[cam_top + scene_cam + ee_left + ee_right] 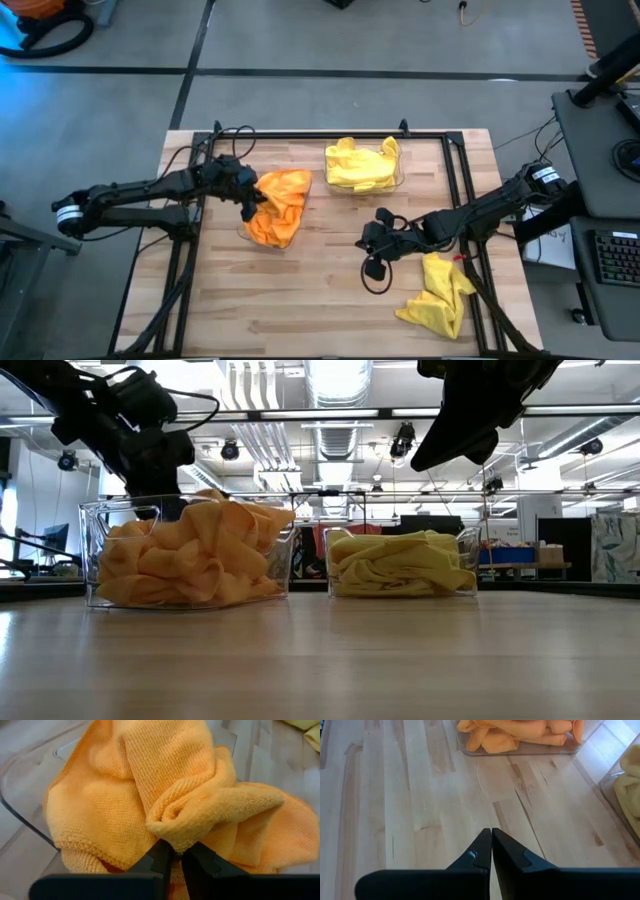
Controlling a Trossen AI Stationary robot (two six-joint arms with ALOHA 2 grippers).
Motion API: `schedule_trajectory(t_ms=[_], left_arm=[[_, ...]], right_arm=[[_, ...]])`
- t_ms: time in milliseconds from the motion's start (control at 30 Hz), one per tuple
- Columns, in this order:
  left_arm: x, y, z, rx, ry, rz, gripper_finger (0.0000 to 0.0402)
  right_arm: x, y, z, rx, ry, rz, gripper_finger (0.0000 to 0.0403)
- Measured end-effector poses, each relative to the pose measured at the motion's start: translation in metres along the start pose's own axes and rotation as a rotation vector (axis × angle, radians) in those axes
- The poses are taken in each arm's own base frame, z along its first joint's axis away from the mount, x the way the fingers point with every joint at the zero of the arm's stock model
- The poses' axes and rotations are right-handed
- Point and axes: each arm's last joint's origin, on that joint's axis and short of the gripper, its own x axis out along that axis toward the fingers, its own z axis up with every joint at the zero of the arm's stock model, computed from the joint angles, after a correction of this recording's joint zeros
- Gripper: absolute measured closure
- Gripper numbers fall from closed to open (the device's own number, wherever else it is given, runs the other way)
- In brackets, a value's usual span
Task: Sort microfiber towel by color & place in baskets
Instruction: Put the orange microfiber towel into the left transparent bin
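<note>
I have the left gripper (250,205) over the left basket (243,232), fingers (160,857) nipped on a fold of orange towel (278,205), presumably to drop it with its colour. The far basket (400,180) holds yellow towels (360,165). My right gripper (372,240) hangs mid-surface, fingers closed, empty. One yellow towel (438,295) lies loose, near right. I see no readable writing.

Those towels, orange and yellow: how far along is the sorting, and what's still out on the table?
Mostly done. One basket holds orange towels, the other basket yellow towels. The left gripper pinches a fold of an orange towel over its basket, seemingly just dropping it in. Left: one yellow towel on the table near the shut, empty right gripper.
</note>
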Motion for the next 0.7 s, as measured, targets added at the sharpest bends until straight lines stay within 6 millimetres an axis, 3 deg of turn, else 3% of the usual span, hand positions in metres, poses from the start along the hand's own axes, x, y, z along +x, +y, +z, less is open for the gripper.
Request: schedule_trajectory(t_ms=[333,700], left_arm=[[-0.018,-0.007,0.021,0.033,0.036,0.016,0.0296],[-0.056,-0.016,0.047,-0.010,0.139,0.134,0.0191]], right_arm=[[0.000,0.000,0.000,0.000,0.000,0.000,0.0394],[0.000,0.000,0.000,-0.003,0.000,0.000,0.0394]])
